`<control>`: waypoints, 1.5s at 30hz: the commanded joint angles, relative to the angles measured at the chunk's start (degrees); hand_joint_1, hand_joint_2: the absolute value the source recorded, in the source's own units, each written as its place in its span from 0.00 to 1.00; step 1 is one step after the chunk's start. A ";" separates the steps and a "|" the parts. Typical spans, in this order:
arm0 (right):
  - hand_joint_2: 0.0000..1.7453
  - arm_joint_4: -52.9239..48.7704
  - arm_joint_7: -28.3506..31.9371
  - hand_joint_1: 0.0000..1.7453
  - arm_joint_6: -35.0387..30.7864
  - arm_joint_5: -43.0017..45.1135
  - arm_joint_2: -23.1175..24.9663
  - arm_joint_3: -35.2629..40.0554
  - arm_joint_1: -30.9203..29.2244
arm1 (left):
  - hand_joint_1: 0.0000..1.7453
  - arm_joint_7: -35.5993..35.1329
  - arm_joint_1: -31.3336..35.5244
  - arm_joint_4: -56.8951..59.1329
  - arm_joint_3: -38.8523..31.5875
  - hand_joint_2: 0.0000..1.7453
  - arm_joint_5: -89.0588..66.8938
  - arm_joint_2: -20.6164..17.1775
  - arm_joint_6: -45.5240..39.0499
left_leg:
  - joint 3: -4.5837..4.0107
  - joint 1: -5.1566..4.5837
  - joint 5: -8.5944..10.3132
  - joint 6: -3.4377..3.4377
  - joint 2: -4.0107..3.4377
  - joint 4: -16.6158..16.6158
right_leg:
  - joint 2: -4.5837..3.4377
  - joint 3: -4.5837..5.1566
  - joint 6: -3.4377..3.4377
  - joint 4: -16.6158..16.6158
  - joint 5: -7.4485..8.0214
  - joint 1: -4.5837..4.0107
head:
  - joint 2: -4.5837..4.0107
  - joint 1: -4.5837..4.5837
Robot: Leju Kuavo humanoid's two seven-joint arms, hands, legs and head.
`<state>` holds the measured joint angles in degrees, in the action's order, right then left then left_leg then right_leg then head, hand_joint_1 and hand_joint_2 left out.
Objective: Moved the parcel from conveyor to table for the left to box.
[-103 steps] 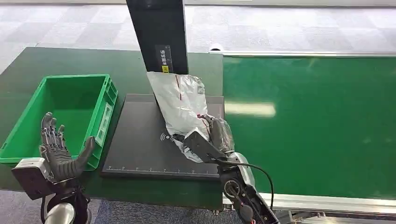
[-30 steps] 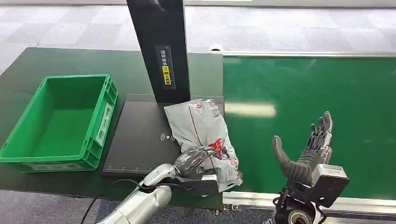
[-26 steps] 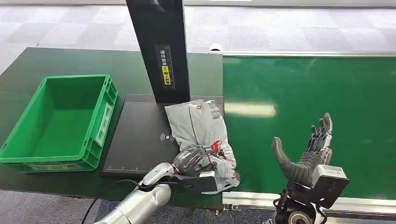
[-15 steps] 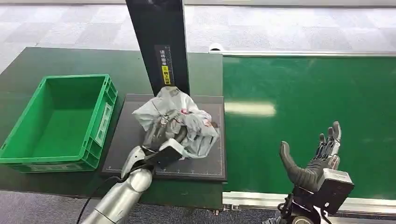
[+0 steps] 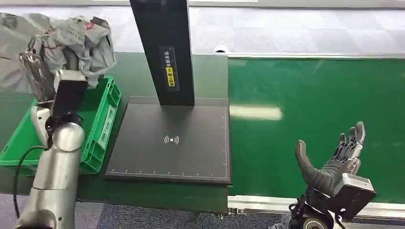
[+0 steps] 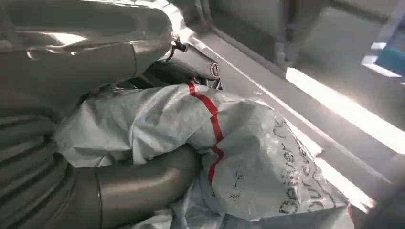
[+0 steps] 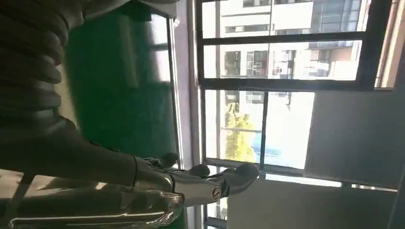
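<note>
Head view: the left hand [image 5: 40,71] was largely hidden behind the crumpled parcel [image 5: 76,40] it gripped, raised at ten o'clock above the green bin [image 5: 102,112]. The right hand [image 5: 334,164] stood spread over the conveyor [image 5: 310,95].

Left wrist view: fingers [image 6: 143,179] wrapped the parcel [image 6: 248,157].

Right wrist view: fingers [image 7: 191,183] apart, empty.

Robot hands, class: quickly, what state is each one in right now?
Left robot hand: closed, holding the parcel.
Right robot hand: open, holding nothing.
</note>
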<state>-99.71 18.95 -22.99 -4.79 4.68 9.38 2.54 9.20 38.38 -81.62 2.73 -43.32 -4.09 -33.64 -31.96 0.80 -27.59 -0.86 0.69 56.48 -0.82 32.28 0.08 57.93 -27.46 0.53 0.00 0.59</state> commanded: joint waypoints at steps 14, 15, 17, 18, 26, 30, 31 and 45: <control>1.00 4.25 -0.48 0.00 -0.41 1.23 -2.14 6.60 -6.01 | 1.00 -12.90 27.14 60.45 -2.48 1.00 -12.99 -6.75 1.55 | -0.25 0.05 0.15 -0.02 -0.01 0.03 | 0.09 0.20 -0.04 0.03 0.13 -0.07 | 0.00 -0.04; 1.00 3.89 -0.48 0.00 -0.57 1.21 -2.26 6.73 -5.80 | 1.00 -13.90 27.53 61.75 -1.57 1.00 -14.34 -6.28 1.90 | -0.27 0.06 0.13 -0.02 0.03 0.06 | 0.10 0.23 -0.03 0.05 0.10 -0.07 | 0.00 -0.07; 1.00 3.53 -0.59 0.00 -0.76 1.20 -2.36 6.77 -5.59 | 1.00 -15.43 27.46 62.67 -0.80 1.00 -15.50 -5.84 2.72 | -0.25 0.04 0.15 0.00 0.09 0.04 | 0.17 0.20 -0.02 0.02 0.08 -0.05 | 0.00 -0.09; 1.00 3.64 -0.76 0.00 -0.84 1.24 -2.33 6.77 -5.72 | 1.00 -16.10 27.27 62.96 -0.30 1.00 -16.20 -5.87 3.19 | -0.26 0.05 0.16 0.01 0.08 0.03 | 0.18 0.20 -0.01 0.00 0.10 -0.07 | 0.00 -0.04; 1.00 3.84 -0.77 0.00 -0.87 1.24 -2.32 6.77 -5.86 | 1.00 -16.07 27.09 62.87 -0.37 1.00 -16.19 -6.06 3.21 | -0.27 0.05 0.13 -0.01 -0.01 0.02 | 0.09 0.21 0.00 -0.01 0.09 -0.07 | 0.00 -0.09; 1.00 3.84 -0.77 0.00 -0.87 1.24 -2.32 6.77 -5.86 | 1.00 -16.07 27.09 62.87 -0.37 1.00 -16.19 -6.06 3.21 | -0.35 0.03 0.13 -0.03 0.00 0.03 | 0.05 0.29 0.00 0.03 0.09 -0.04 | 0.00 -0.07; 1.00 3.84 -0.77 0.00 -0.87 1.24 -2.32 6.77 -5.86 | 1.00 -16.07 27.09 62.87 -0.37 1.00 -16.19 -6.06 3.21 | -0.35 0.03 0.13 -0.03 0.00 0.03 | 0.05 0.29 0.00 0.03 0.09 -0.04 | 0.00 -0.07; 1.00 2.55 -1.65 0.00 -3.17 1.18 -2.78 5.97 -4.91 | 0.00 -24.20 26.88 64.64 3.43 1.00 -22.90 -6.44 15.08 | -0.33 0.04 0.12 0.01 0.00 0.00 | 0.11 0.24 0.01 -0.03 0.09 -0.06 | 0.00 -0.07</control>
<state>-98.42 17.81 -24.55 -3.65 3.34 15.10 -1.87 -13.25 62.07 -21.97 3.85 -64.87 -10.58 -21.09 -32.32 0.80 -27.47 -0.90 0.70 56.49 -0.83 32.60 0.09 57.98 -27.39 0.53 0.00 0.52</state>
